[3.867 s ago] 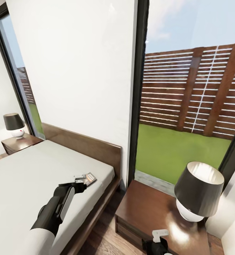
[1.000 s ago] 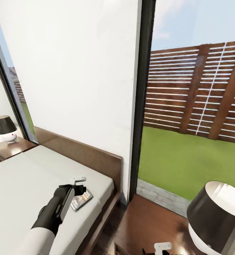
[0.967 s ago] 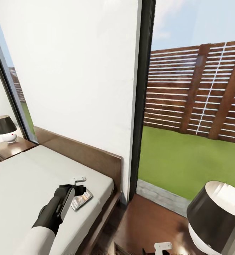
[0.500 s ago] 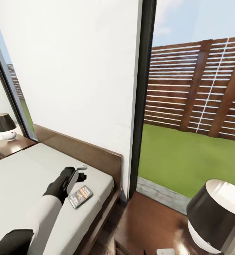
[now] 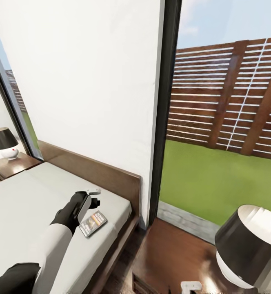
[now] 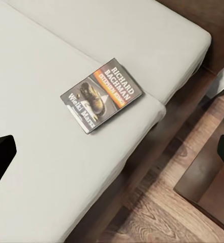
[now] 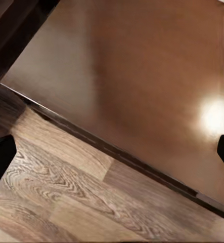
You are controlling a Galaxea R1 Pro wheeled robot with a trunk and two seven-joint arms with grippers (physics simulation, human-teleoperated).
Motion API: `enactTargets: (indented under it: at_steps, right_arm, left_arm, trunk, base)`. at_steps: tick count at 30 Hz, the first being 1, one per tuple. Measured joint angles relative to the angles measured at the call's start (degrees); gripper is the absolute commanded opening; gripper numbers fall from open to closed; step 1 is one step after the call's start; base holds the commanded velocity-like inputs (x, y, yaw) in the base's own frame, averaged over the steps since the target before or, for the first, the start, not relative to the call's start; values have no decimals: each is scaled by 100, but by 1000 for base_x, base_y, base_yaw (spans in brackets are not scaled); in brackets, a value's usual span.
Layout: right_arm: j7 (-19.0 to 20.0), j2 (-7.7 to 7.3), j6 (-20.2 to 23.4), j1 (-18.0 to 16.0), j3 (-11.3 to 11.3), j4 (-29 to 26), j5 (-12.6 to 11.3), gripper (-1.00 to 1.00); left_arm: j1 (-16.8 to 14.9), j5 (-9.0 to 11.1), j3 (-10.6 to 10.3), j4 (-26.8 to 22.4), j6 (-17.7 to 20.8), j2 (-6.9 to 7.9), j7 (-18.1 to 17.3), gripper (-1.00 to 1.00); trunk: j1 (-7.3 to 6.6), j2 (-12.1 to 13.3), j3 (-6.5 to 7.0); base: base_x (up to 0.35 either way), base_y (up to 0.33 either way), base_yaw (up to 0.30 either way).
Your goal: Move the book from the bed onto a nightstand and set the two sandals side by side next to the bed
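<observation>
Lying flat on the bed (image 5: 25,204) near its corner, the book (image 6: 102,94) has not been moved; the left gripper (image 5: 91,197) hangs just above it with fingers spread and nothing held. The right gripper (image 5: 191,286) sits over the near nightstand (image 7: 142,76), fingers apart, empty. Judged barely begun: book transfer pending, both sandals still to be found and placed.

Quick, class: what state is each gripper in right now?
Left gripper: open, empty, above the book on the bed.
Right gripper: open, empty, over the nightstand.
</observation>
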Motion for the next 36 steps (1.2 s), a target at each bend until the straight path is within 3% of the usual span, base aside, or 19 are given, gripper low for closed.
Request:
enactTargets:
  at_steps: [3, 5, 7, 8, 11, 12, 16, 17, 24, 36]
  right_arm:
    - [-75, -4, 707, 0, 12, -864, 6, 100]
    - [-122, -6, 1790, 19, 20, -2508, 17, 100]
    - [-140, -8, 2505, 129, 23, -3790, 18, 100]
    - [-146, -8, 2705, 178, 29, -4407, 29, 100]
    - [-162, -10, 3078, 454, 33, -5580, 37, 100]
    - [-181, -11, 3214, 685, 34, -6152, 48, 100]
    - [-247, -11, 3212, 1275, 41, -7113, 56, 100]
    - [-261, -11, 2999, 1521, 42, -7321, 59, 100]
    - [-283, -13, 2126, 2260, 42, -7732, 72, 100]
    - [-282, -18, 1831, 2562, 39, -7956, 137, 100]
  left_arm:
    - [0, -1, 4, 0, 0, -1, -1, 100]
    - [0, -2, 6, 0, 0, -1, -1, 100]
    - [0, -3, 5, -1, 0, 3, -1, 100]
    - [0, -4, 4, 0, -1, 1, -1, 100]
    - [0, -3, 1, 0, 0, 4, -4, 100]
    - [0, -4, 3, -1, 0, 3, -6, 100]
    - [0, -1, 2, -1, 1, -4, -6, 100]
    - [0, 1, 3, -1, 1, -6, -4, 100]
    - [-1, 4, 6, 0, 0, -4, -2, 100]
    - [-1, 12, -5, 0, 0, -3, -2, 100]
  trunk:
    - [0, 0, -27]
    - [0, 0, -45]
    - [0, 1, -64]
    - [-1, -2, -72]
    - [-1, -1, -100]
    - [-1, -1, -109]
    - [-1, -1, -146]
    - [-1, -1, -155]
    - [-1, -2, -220]
    - [0, -1, -324]
  base:
    - [0, 0, 0]
    - [0, 0, 0]
    - [0, 0, 0]
    - [0, 0, 0]
    - [0, 0, 0]
    - [0, 0, 0]
    - [0, 0, 0]
    - [0, 0, 0]
    - [0, 0, 0]
    - [0, 0, 0]
